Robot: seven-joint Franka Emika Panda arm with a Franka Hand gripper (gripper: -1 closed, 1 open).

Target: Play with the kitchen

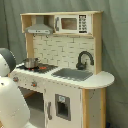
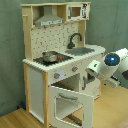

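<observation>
Gripper fingers are not showing clearly in either picture, so I cannot tell if they are wide, narrow or holding something; only the white arm (image 2: 107, 67) is appearing, in the second exterior view just beside the front of the kitchen (image 2: 55, 60) at its right end, under the sink (image 2: 82, 50). The kitchen is standing upright against a grey curtain, with its oven door (image 2: 72, 104) hanging open toward the camera. A small metal pot (image 2: 49, 57) is sitting on the stove, and the black faucet (image 1: 84, 59) is rising behind the sink. I am judging that the arm is working near the front panel. To do this well, it should be moving slowly and keeping away from the open door.
</observation>
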